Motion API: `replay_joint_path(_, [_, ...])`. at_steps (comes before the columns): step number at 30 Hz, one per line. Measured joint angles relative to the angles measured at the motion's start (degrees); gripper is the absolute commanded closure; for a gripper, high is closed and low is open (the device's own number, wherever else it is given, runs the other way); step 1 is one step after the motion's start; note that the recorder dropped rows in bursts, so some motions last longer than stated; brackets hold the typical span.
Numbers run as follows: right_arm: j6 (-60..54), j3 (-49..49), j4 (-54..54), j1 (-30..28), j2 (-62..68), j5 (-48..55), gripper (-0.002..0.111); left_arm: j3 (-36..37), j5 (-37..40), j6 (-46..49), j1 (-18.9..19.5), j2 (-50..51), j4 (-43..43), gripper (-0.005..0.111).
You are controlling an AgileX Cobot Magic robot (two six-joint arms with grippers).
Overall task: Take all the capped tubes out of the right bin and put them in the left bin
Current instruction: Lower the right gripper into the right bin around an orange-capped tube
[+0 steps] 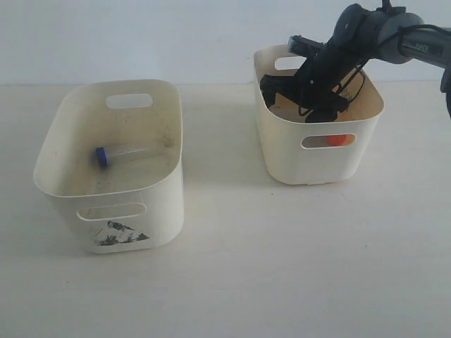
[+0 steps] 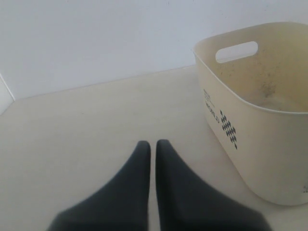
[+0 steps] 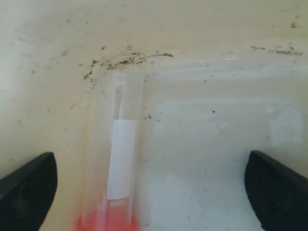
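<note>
Down inside the right bin [image 1: 282, 151], the right pincer [image 3: 152, 190] stands spread wide, gripping nothing; the orange-capped tube [image 3: 118, 159] lies on the bin floor between its fingers [image 3: 29, 187], closer to one, touching neither, cap end toward the wrist. Over the table [image 2: 96, 120], the left pincer [image 2: 153, 154] has its fingers pressed almost together, with the left bin [image 2: 260, 144] ahead and to one side; a blue-capped tube [image 1: 127, 153] lies in that bin

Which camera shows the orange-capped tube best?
The right wrist view: the orange-capped tube lies close, body, label and cap visible. The exterior view catches only orange through the right bin's handle slot; the left wrist view misses it.
</note>
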Motion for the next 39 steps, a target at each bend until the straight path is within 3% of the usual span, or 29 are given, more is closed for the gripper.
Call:
replay_joint_path(13, [0.7, -0.5, -9.0, 1.8, 0.0, 3.2, 0.003, 0.0, 0.0, 0.0, 0.0, 0.0, 0.0, 0.102])
replay_joint_path(39, [-1.3, -0.5, -9.3, 1.8, 0.0, 3.3, 0.003, 0.0, 0.0, 0.0, 0.0, 0.0, 0.0, 0.102])
